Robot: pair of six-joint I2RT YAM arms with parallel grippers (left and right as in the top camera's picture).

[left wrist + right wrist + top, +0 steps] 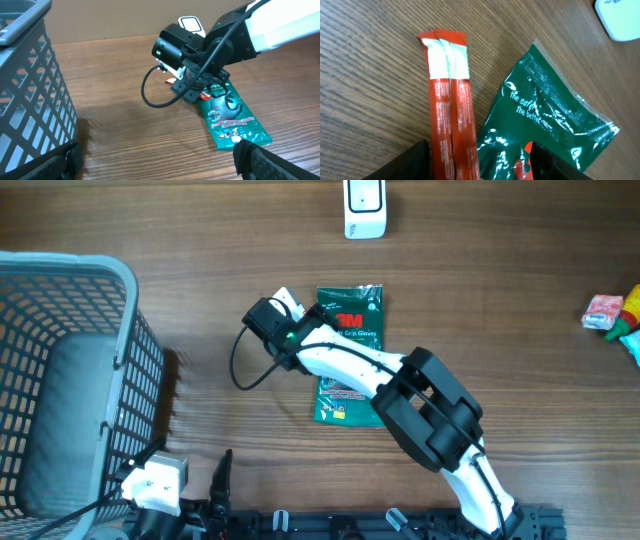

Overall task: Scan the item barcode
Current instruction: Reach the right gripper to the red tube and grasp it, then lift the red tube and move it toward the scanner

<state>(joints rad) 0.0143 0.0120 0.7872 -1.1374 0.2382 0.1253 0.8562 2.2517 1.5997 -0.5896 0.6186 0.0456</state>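
Red twin sachets (pixel 449 100) — between my right gripper (pixel 479 157) jaws, apart, no pinch yet; green 3M glove packet (pixel 545 120) alongside. Step: pickup. Next — close squarely, lift toward white scanner (pixel 364 208).

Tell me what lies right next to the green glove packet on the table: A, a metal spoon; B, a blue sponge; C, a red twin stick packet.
C: the right wrist view shows the red twin stick packet lying alongside the green glove packet.
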